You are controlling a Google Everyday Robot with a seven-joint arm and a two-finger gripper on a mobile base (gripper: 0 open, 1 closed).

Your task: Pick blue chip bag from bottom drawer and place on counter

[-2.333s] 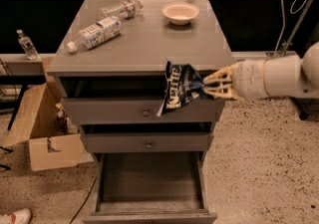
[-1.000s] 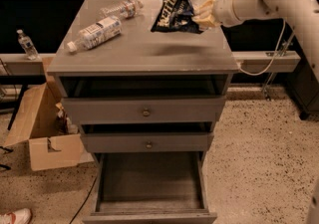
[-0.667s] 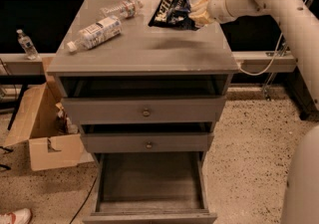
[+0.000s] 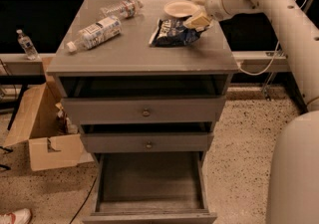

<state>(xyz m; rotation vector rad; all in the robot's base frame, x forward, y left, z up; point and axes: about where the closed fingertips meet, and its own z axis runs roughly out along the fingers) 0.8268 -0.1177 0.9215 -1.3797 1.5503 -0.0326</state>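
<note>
Item: blue chip bag (image 4: 172,33), being supported flat by the counter (image 4: 124,54), just beside a small bowl (image 4: 178,8). Gripper (image 4: 198,20) is being held against its right edge; grip is open. Bottom drawer (image 4: 149,188) is being shown pulled out.

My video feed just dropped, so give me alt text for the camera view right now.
The blue chip bag lies on the grey counter toward its right rear, with the gripper at the bag's right end. Two water bottles and a small bowl also sit on the counter, and the bottom drawer below stands pulled open.
</note>
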